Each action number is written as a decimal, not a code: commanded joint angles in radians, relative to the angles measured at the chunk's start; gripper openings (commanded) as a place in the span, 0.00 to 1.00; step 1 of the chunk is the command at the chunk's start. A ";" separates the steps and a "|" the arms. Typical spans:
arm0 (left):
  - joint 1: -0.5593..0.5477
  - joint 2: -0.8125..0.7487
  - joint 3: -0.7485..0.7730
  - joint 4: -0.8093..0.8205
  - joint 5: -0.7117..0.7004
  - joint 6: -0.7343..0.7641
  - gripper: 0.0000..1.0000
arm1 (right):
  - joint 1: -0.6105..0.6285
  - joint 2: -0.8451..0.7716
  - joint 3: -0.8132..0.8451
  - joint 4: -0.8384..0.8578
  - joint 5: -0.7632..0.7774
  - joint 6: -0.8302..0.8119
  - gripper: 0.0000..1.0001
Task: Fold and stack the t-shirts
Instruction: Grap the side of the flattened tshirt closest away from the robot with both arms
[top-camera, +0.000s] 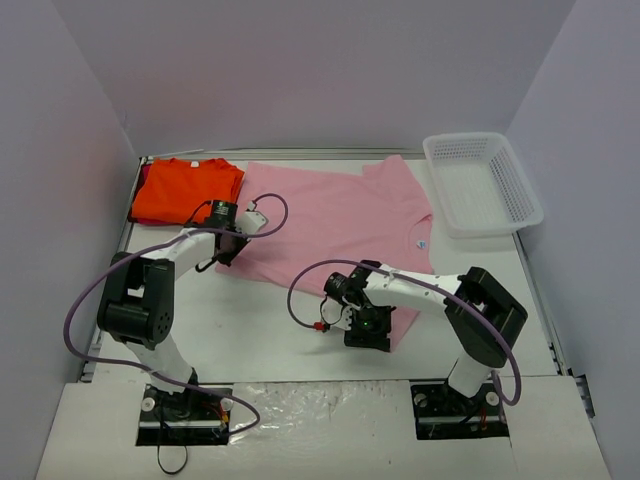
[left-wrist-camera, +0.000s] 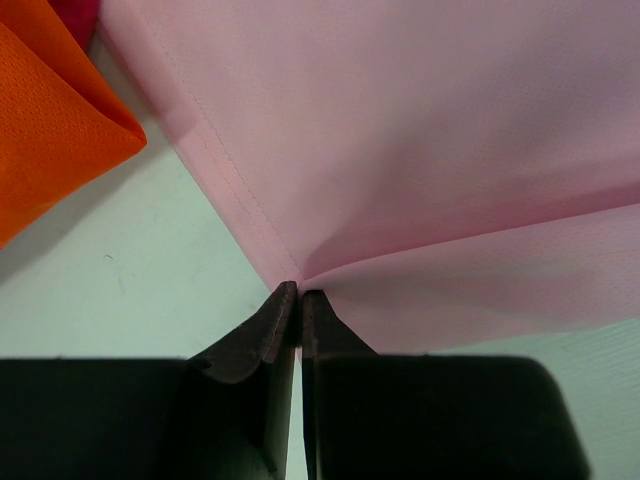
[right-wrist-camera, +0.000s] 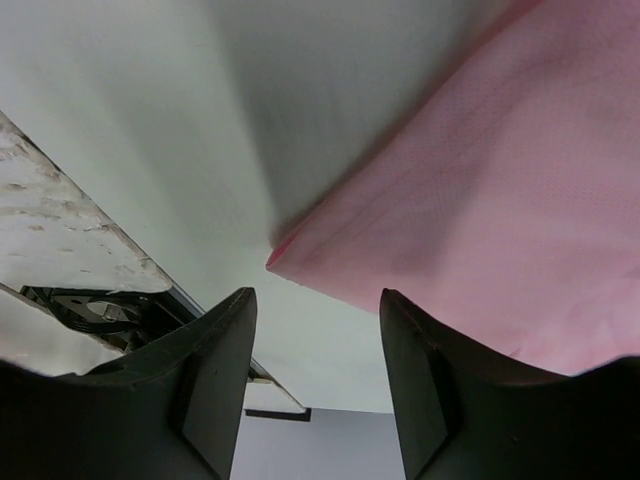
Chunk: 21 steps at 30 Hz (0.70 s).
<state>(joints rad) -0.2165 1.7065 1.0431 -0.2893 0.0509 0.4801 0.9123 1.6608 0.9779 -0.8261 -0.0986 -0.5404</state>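
The light pink t-shirt (top-camera: 340, 215) lies spread flat across the middle and back of the table. The bright orange t-shirt (top-camera: 185, 190) lies folded at the back left. My left gripper (top-camera: 232, 245) is shut on the pink shirt's left edge. In the left wrist view its jaws (left-wrist-camera: 298, 292) pinch the hem, and the pink cloth (left-wrist-camera: 420, 150) fans out from them, with the orange shirt (left-wrist-camera: 50, 110) to the left. My right gripper (top-camera: 368, 330) is open at the pink shirt's near corner. In the right wrist view that corner (right-wrist-camera: 290, 255) lies just beyond the gripper (right-wrist-camera: 318, 300).
A white mesh basket (top-camera: 482, 185) stands at the back right, beside the pink shirt's sleeve. A strip of dark red cloth (left-wrist-camera: 75, 15) shows beside the orange shirt. The table's near edge (right-wrist-camera: 90, 250) runs close to my right gripper.
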 joint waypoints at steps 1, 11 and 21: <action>0.008 -0.007 0.029 0.010 -0.006 -0.017 0.02 | 0.025 0.036 0.021 -0.045 0.028 0.030 0.49; 0.011 -0.011 0.018 0.012 0.006 -0.020 0.02 | 0.053 0.123 0.033 -0.004 0.034 0.043 0.50; 0.020 -0.028 0.006 0.010 0.030 -0.026 0.02 | 0.123 0.162 0.031 0.038 0.091 0.118 0.24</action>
<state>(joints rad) -0.2062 1.7065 1.0431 -0.2859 0.0643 0.4667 1.0183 1.7988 0.9985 -0.7860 -0.0246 -0.4568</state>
